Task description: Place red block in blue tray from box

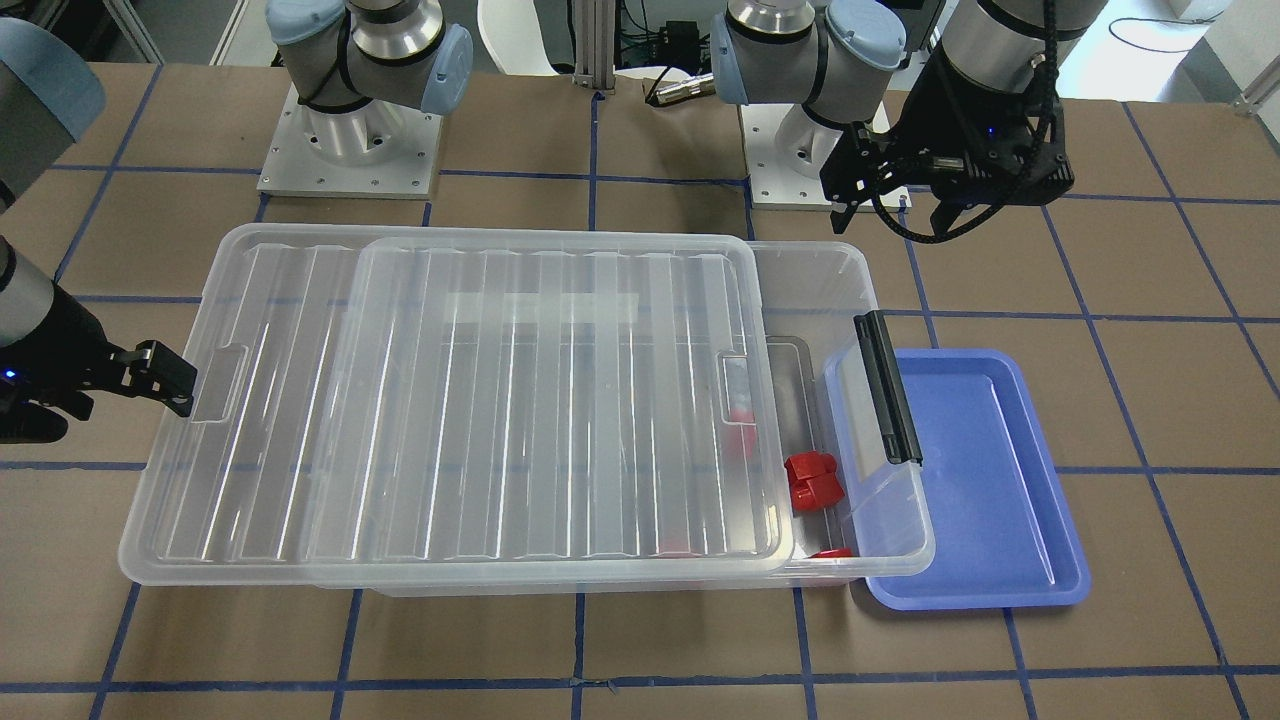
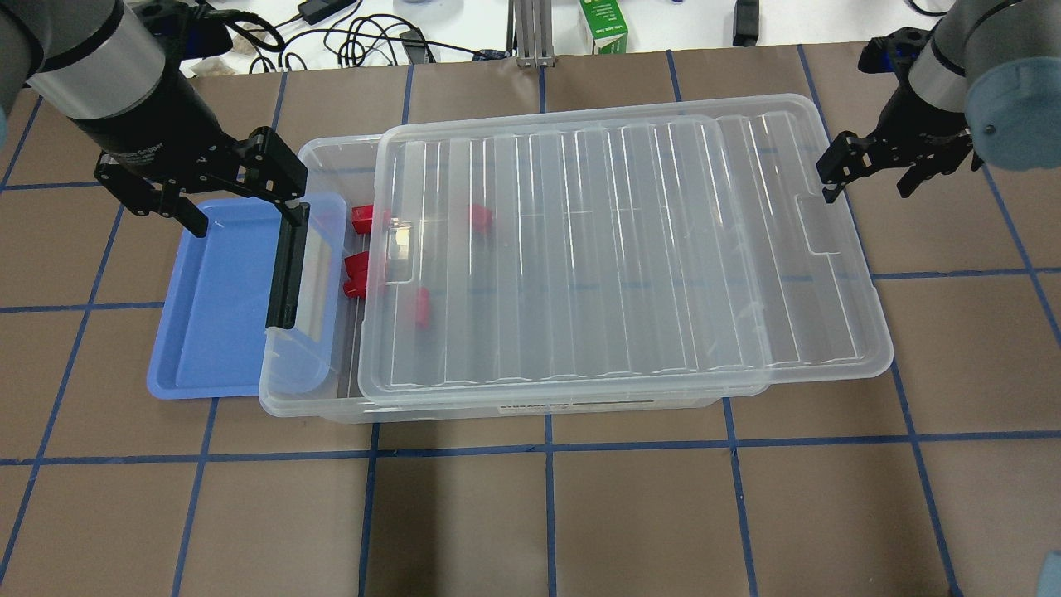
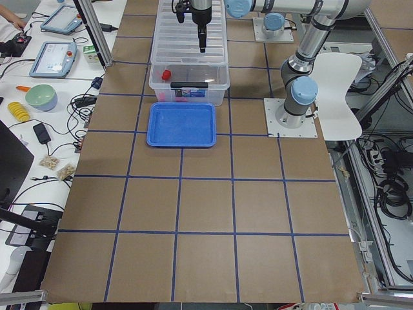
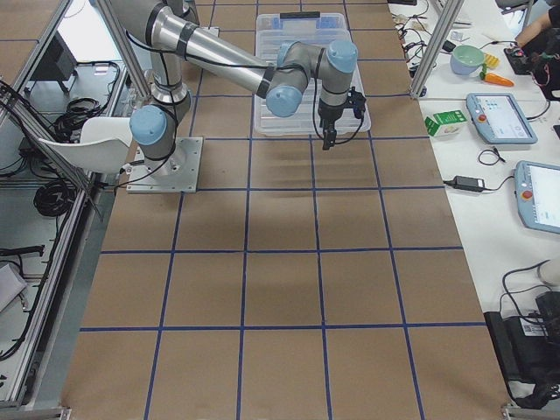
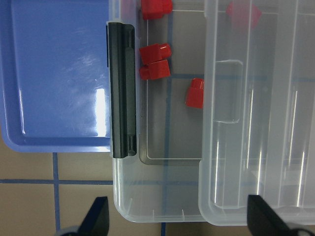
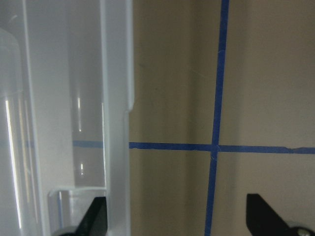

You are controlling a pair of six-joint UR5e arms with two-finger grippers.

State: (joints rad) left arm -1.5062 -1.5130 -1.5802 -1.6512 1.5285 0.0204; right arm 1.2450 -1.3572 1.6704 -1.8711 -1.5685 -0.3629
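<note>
1. A brown table (image 2: 630, 514) marked with blue tape lines carries the box (image 2: 327, 157). Its ribbed clear lid (image 2: 580, 249) lies offset toward the robot's right, overhanging that end and leaving a gap open at the left end.
2. At the open end, a clear flap with a black bar (image 2: 286, 265) hangs over the near edge of the blue tray (image 2: 215, 307), which lies just beside the box and partly under its rim.
3. Other red pieces lie in the box. A two-lobed block (image 5: 155, 61) sits in the gap, another piece (image 5: 155, 7) is farther along, and one (image 5: 242, 14) lies beneath the lid.
4. The left gripper (image 2: 243, 217) hovers over the black bar and the tray edge. Its fingers are spread wide and hold nothing.
5. The right gripper (image 2: 868, 189) hangs at the lid's overhanging end, also spread wide and holding nothing. One finger is just beside the lid's rim, and whether it touches cannot be told.
6. The red block (image 5: 195, 93) lies on the box floor in the gap, right against the lid's edge and near the two-lobed block. It is small and bright red, with a squarish end and a rounder stub. From overhead it shows only through the lid.
</note>
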